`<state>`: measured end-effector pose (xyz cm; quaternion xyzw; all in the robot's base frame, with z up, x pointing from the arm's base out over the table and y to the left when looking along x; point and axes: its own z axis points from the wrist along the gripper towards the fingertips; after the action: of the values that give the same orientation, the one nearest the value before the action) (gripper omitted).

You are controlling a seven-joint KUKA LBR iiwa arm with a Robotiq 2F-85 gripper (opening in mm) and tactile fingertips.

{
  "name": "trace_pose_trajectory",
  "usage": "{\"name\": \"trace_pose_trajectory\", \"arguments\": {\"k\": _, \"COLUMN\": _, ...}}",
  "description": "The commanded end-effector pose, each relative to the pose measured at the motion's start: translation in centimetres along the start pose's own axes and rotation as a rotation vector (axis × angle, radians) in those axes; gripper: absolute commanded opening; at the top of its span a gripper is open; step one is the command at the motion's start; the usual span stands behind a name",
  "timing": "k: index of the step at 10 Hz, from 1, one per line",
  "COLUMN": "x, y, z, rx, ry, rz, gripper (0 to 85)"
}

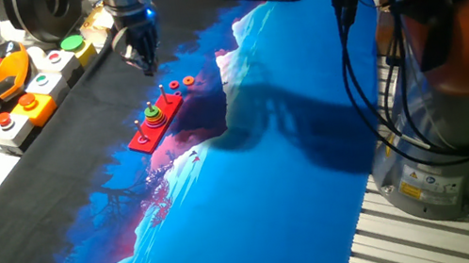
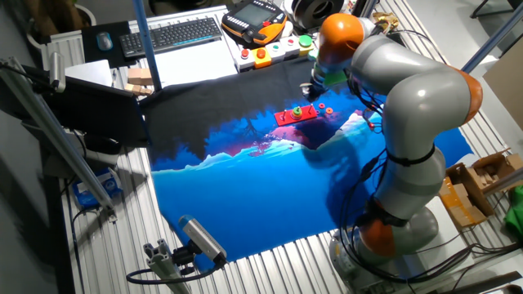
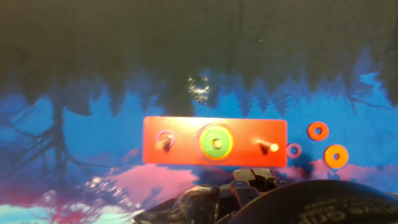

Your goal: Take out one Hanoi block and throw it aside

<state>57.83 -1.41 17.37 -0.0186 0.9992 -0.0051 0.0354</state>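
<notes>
Your tool [image 1: 144,59] hangs above the worktop [image 1: 301,187], behind the board [image 1: 157,123]; its fingers are shut. The stack [image 3: 216,142] sits on the middle peg. Three loose rings lie just beside the board's end, apparently discards.

Through the hand camera I saw the red peg board [image 3: 186,155] at frame centre, a green ring [image 3: 216,142] on its middle peg. Three small rings lay right of it: two red-orange [image 3: 318,130] [image 3: 336,156], one pinkish [image 3: 293,150].
</notes>
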Motion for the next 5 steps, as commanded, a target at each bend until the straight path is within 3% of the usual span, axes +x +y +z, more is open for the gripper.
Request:
{"name": "trace_pose_trajectory", "arguments": {"k": 1, "x": 0.2, "y": 0.4, "z": -0.3, "rx": -0.008, "ry": 0.006, "rz": 0.000, "gripper": 0.7}}
{"name": "trace_pose_trajectory", "arguments": {"k": 5, "x": 1.4, "y": 1.9, "z": -1.6, "rx": -0.026, "ry": 0.039, "rz": -0.008, "gripper": 0.7}}
